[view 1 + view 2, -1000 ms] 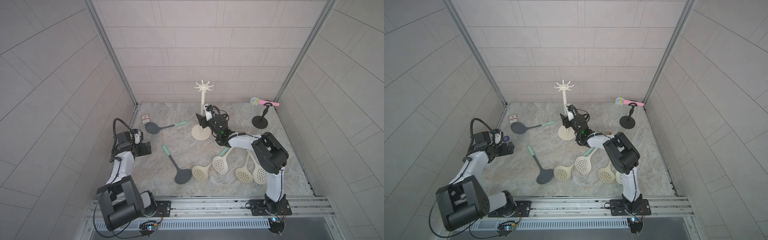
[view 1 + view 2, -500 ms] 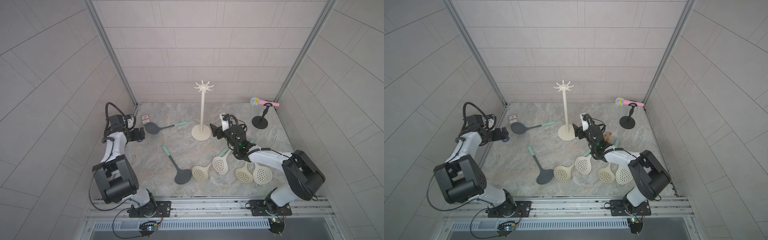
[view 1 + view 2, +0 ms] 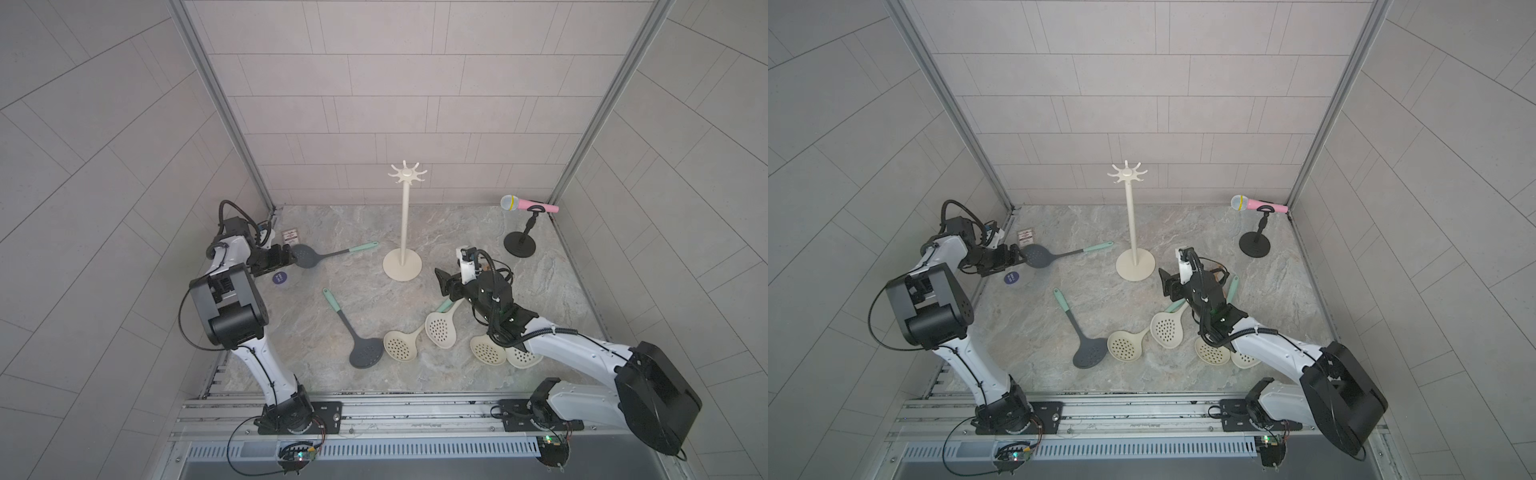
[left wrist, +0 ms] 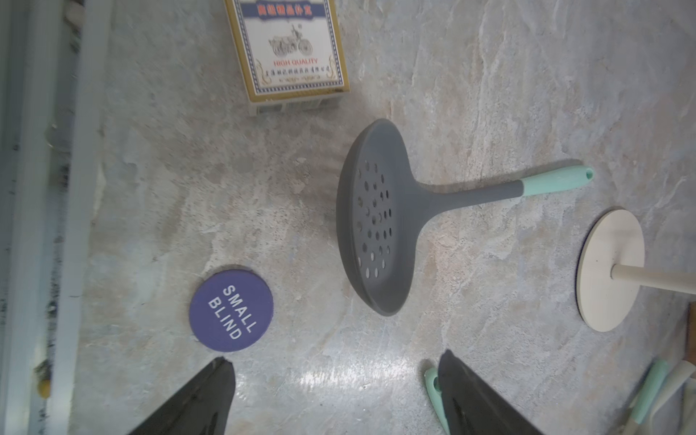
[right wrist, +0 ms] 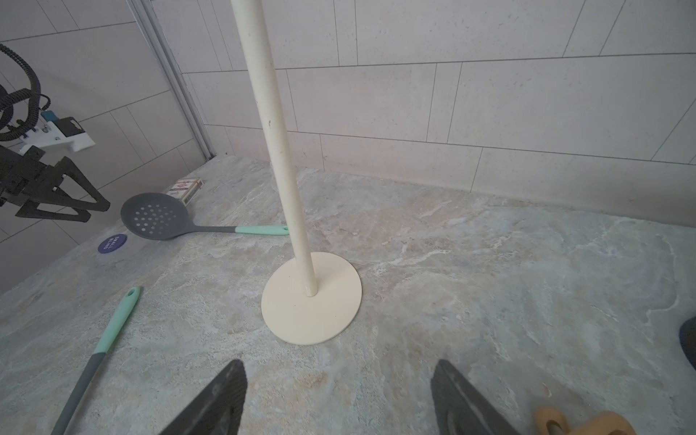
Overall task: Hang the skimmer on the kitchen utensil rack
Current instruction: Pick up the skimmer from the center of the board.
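Note:
The cream kitchen utensil rack [image 3: 402,232] [image 3: 1133,232] stands at the back middle with bare hooks. A dark grey skimmer [image 3: 307,254] [image 4: 376,218] with a mint handle lies at the back left. My left gripper [image 3: 286,257] [image 4: 335,357] hovers open and empty just short of its bowl. A second dark skimmer [image 3: 365,352] and several cream skimmers [image 3: 441,330] lie in front. My right gripper [image 3: 442,282] [image 5: 339,363] is open and empty, facing the rack's base [image 5: 312,297] from a short way off.
A pink microphone [image 3: 528,204] rests on a black stand [image 3: 519,245] at the back right. A card box [image 4: 286,49] and a blue "SMALL BLIND" chip [image 4: 231,310] lie beside the left gripper, close to the left wall. A tan wooden object [image 5: 587,423] sits beside the right gripper.
My right gripper has drawn back from the rack's pole toward the front right. My left arm has swung from the left side toward the back left, up to the dark skimmer.

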Controlling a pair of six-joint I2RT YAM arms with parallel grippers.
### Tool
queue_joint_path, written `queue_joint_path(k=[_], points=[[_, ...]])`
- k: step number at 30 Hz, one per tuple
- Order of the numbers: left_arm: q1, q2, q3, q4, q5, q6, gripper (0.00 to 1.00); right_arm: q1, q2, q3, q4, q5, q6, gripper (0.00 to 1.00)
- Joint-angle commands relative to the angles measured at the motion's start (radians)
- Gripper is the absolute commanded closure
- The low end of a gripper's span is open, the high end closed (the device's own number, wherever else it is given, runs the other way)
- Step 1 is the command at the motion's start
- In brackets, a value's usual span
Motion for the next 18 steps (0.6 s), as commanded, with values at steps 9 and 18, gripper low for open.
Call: queue_joint_path(k=[9,18], points=[[0.005,0.105,0.137,-0.012,0.065,-0.067,0.14,0.006,-0.060,-0.056,-0.058,0.022,0.005,0.21],[0.002,0.210,0.229,0.008,0.111,-0.122,0.32,0.007,-0.077,-0.063,-0.082,0.040,0.008,0.21]])
